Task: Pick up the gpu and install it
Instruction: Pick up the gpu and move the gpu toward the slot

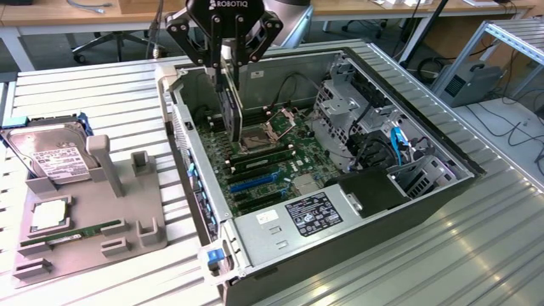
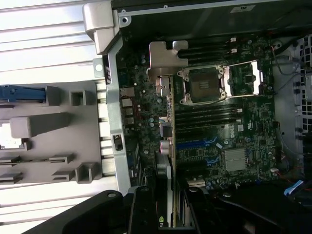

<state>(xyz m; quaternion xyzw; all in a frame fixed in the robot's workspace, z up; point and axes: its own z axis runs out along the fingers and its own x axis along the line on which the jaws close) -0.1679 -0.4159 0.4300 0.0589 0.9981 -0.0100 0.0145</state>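
Observation:
The gpu [image 1: 231, 105] hangs on edge inside the open computer case [image 1: 399, 207], above the motherboard [image 1: 281, 159] and close to the case's wall on the exterior view's left. My gripper [image 1: 228, 60] is shut on its upper edge. In the wrist view the gpu [image 2: 171, 126] appears edge-on as a thin brown board. Its silver bracket [image 2: 165, 61] points away from my gripper [image 2: 170, 207], beside the CPU socket [image 2: 202, 87]. The blue expansion slots [image 2: 195, 145] lie close beside the card's edge. Whether the card touches the board I cannot tell.
A grey fixture [image 1: 93, 217] on the exterior view's left holds a silver hard drive [image 1: 51, 159] and a green RAM stick [image 1: 72, 237]. Drive cages and cables [image 1: 374, 134] crowd the case's far side. A grey power supply [image 1: 314, 213] sits at its near end.

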